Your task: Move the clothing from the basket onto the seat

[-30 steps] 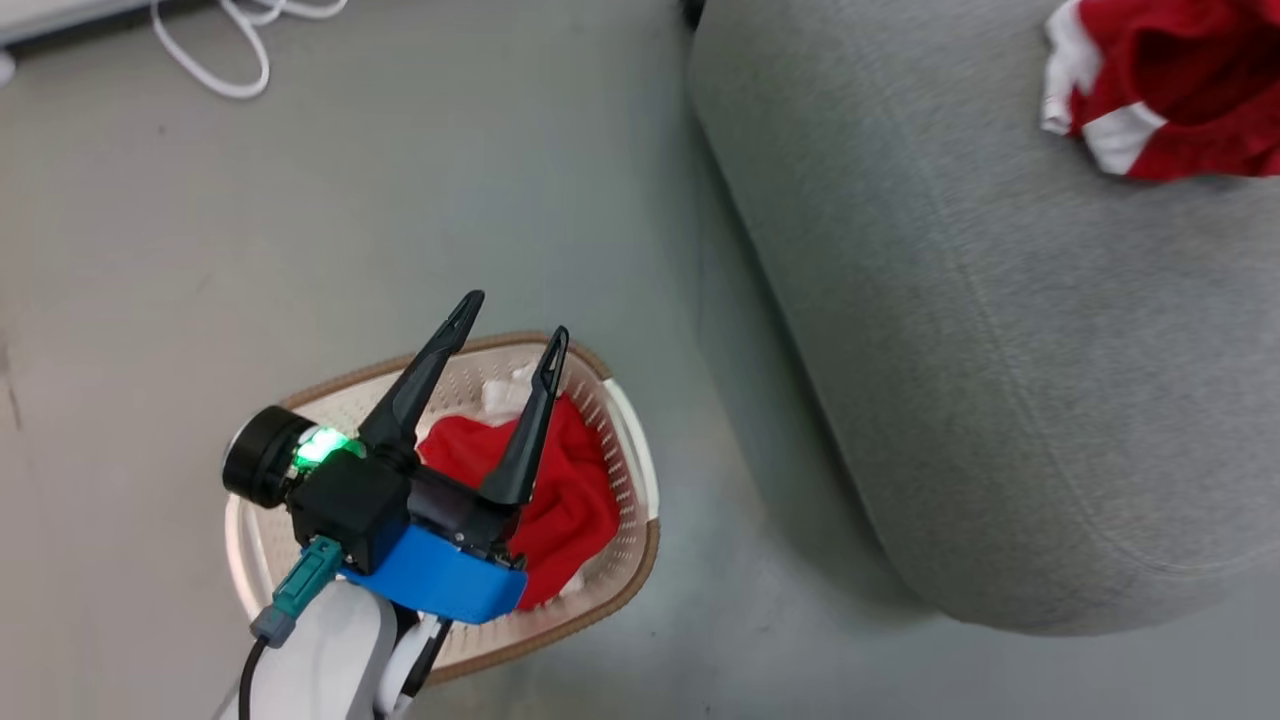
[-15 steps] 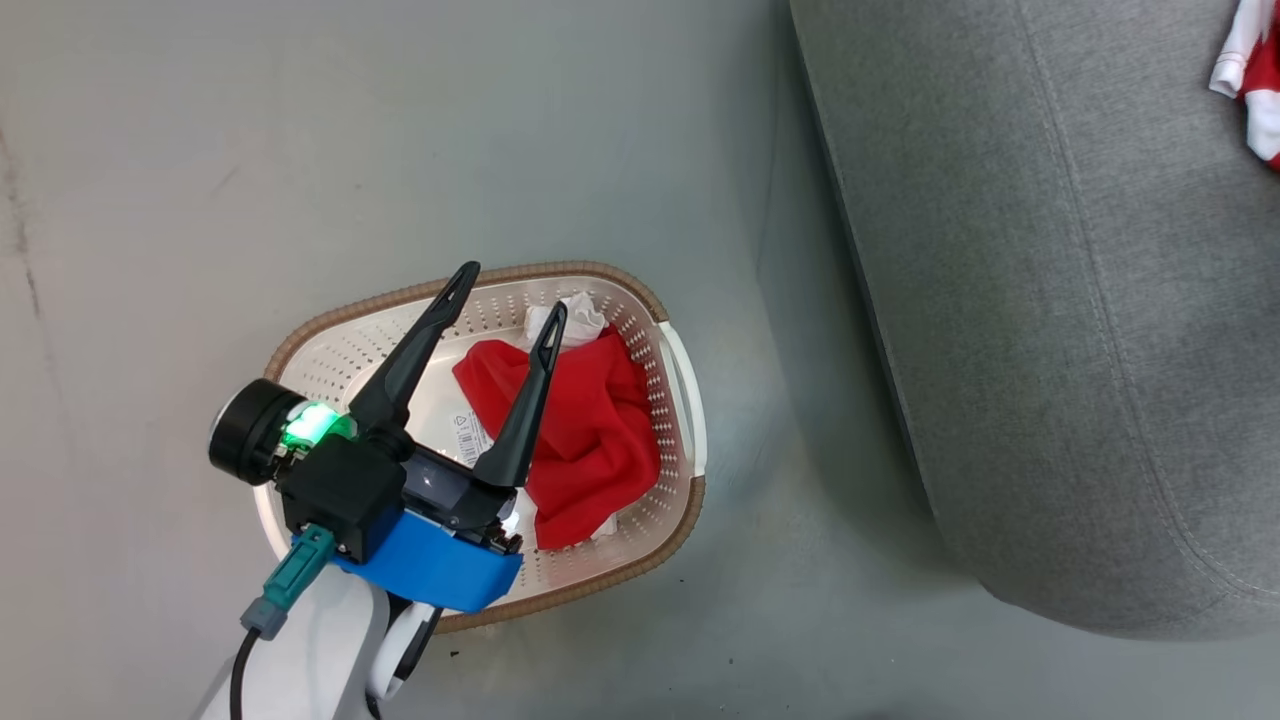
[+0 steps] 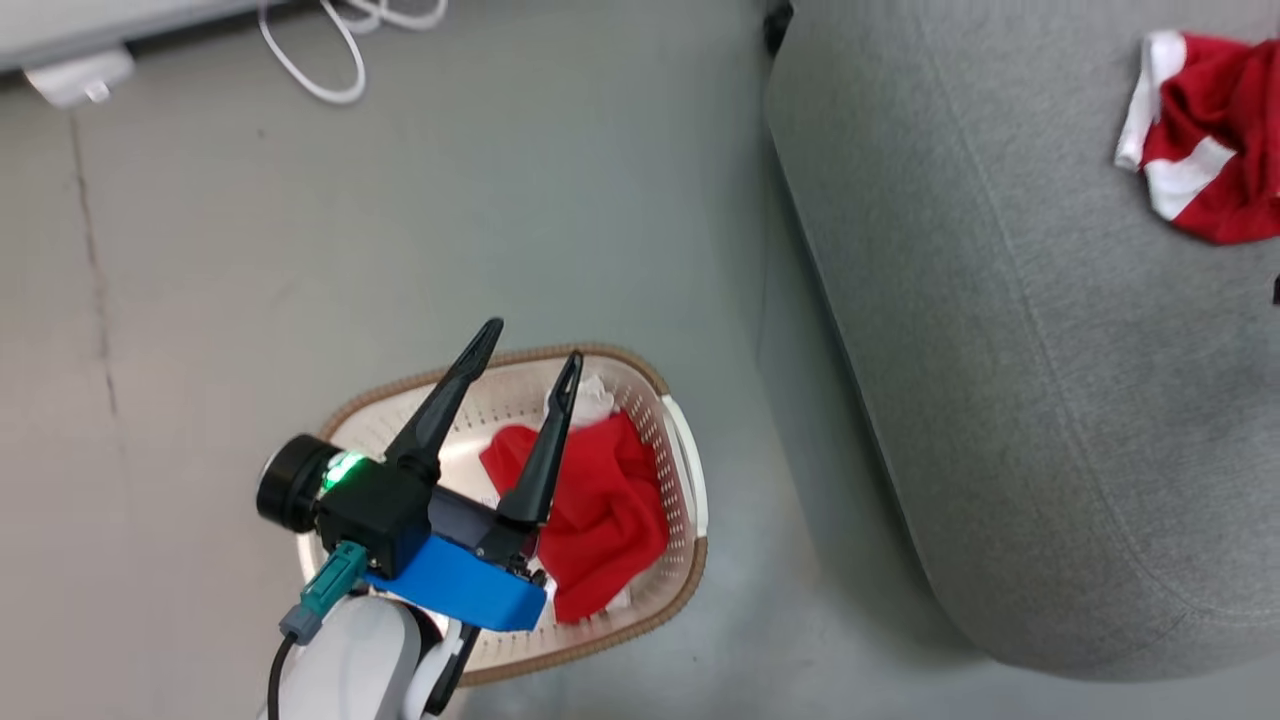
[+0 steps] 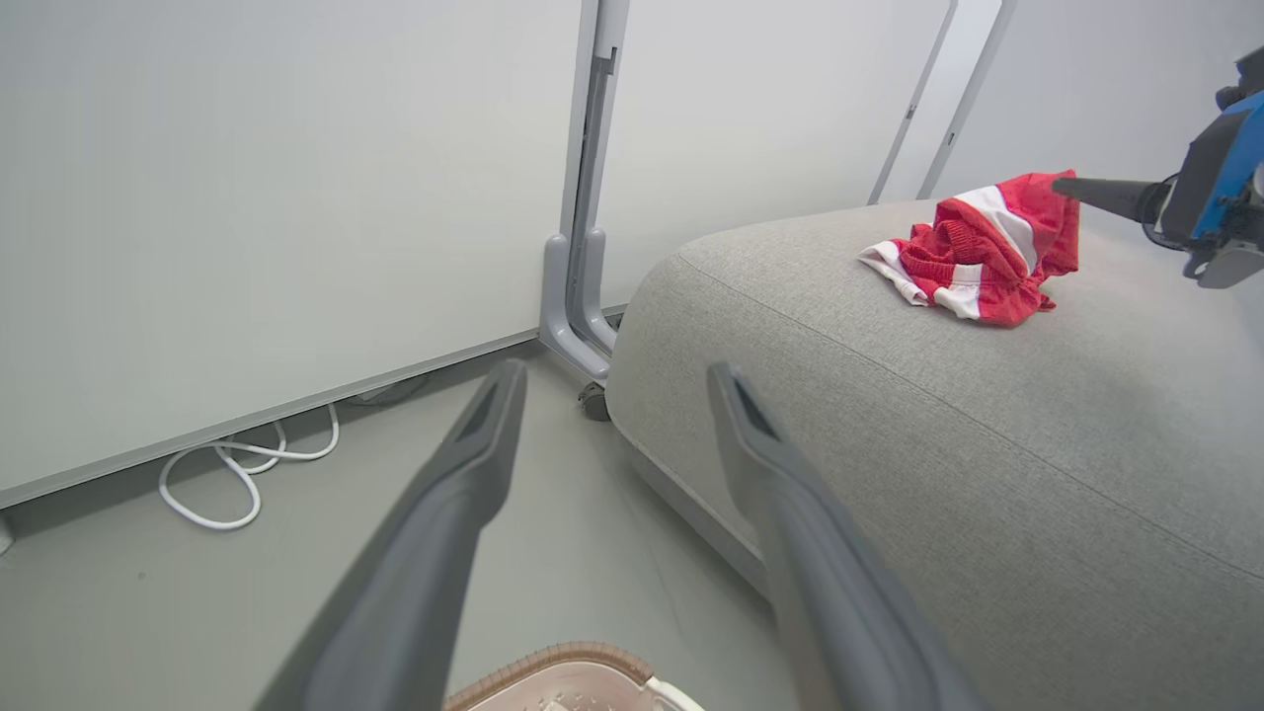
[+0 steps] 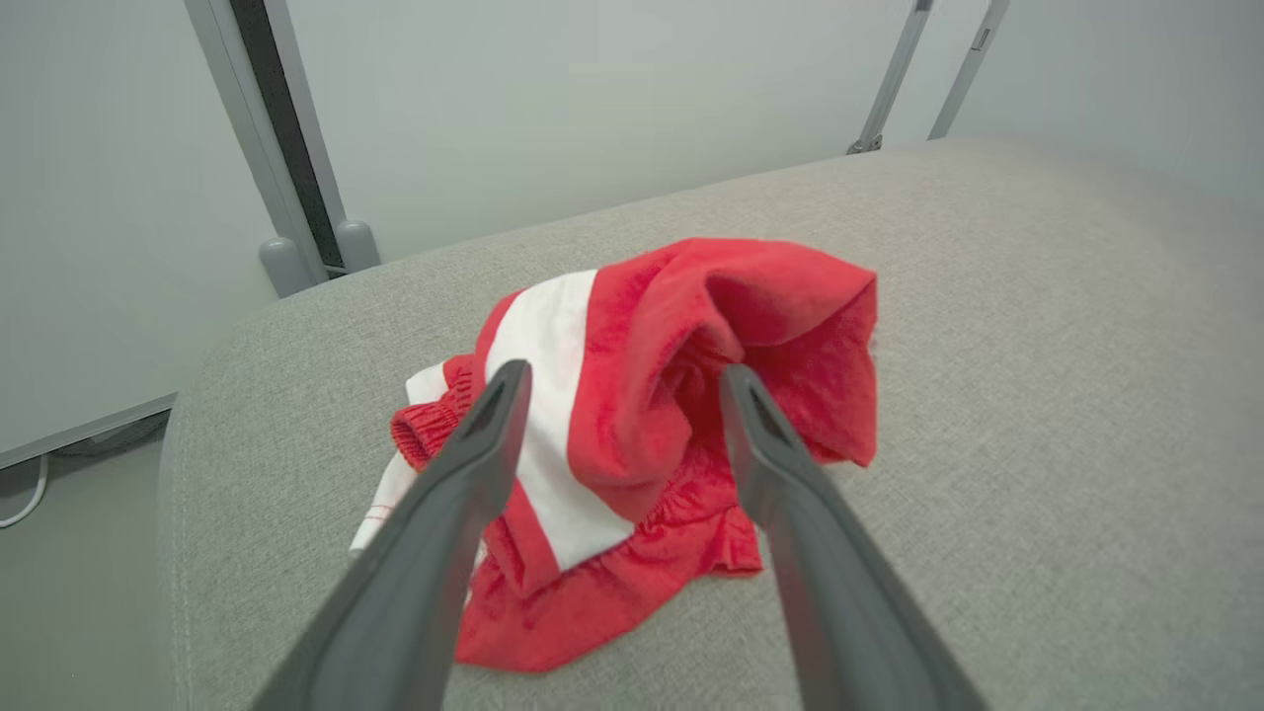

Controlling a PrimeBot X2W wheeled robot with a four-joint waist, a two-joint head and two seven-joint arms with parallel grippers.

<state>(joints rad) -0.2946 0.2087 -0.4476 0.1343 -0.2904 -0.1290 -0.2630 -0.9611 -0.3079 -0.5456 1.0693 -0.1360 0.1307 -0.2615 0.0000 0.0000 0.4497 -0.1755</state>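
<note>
Right wrist view: right fingers [image 5: 464, 474] just sprang wide, empty; garment [image 5: 681, 375] beyond them on seat [image 5: 1037, 375]; basket [image 3: 696, 490] holds more clothing [image 3: 600, 520].

The left gripper [image 3: 533, 342] has two long, tapering black fingers [image 3: 450, 400] on a black block backed by a blue plastic shell [image 3: 455, 595]. A black cylinder [image 3: 290, 497] bears a green light [image 3: 343, 470]. A teal plug [image 3: 322, 592] feeds a dark cable [image 3: 272, 682] beside the white rounded forearm [image 3: 345, 665]. The right gripper [image 5: 624, 383] looks alike.
</note>
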